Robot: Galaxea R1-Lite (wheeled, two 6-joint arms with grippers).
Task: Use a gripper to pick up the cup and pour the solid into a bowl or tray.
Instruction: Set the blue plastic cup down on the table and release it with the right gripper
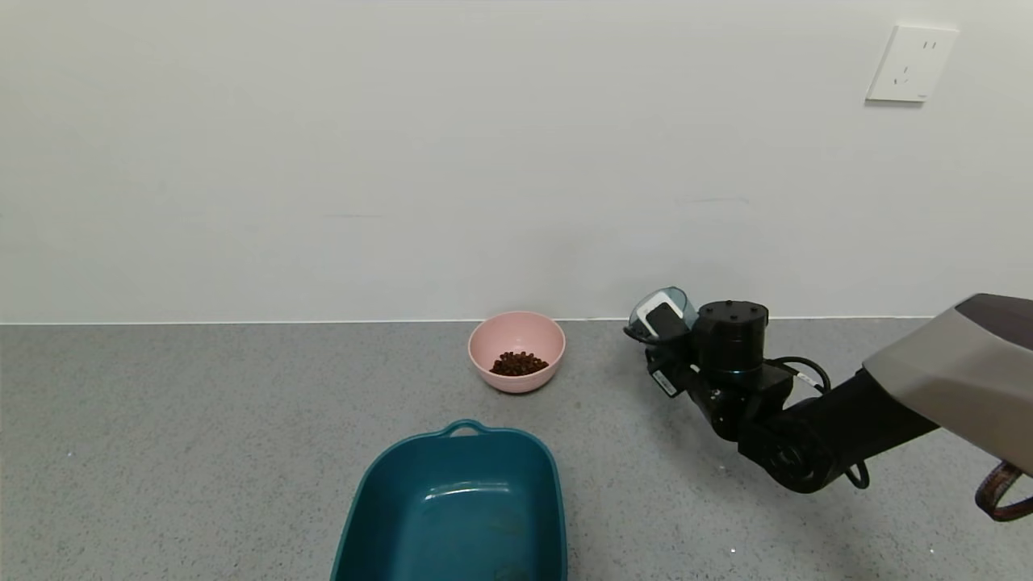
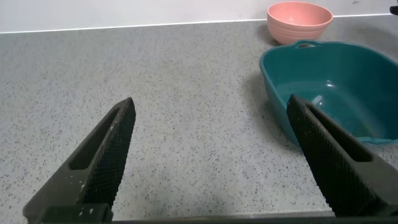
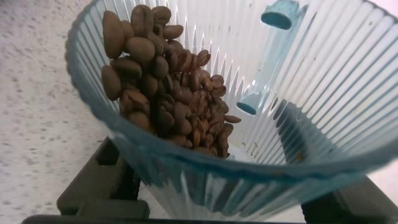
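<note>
Right wrist view: the cup (image 3: 249,124), tilted with beans (image 3: 168,93), is clamped by the right gripper (image 1: 658,323) at three o'clock of the bowl (image 1: 516,351); light, ribbed, best held mid-wall.

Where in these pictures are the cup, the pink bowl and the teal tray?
cup (image 3: 323,81), right wrist view, ribbed inner wall.
pink bowl (image 1: 494,343), head view, bare inner wall.
teal tray (image 1: 476,516), head view, bare floor.

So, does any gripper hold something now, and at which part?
The right gripper holds the cup by its ribbed side wall. The left gripper is open and holds nothing.
</note>
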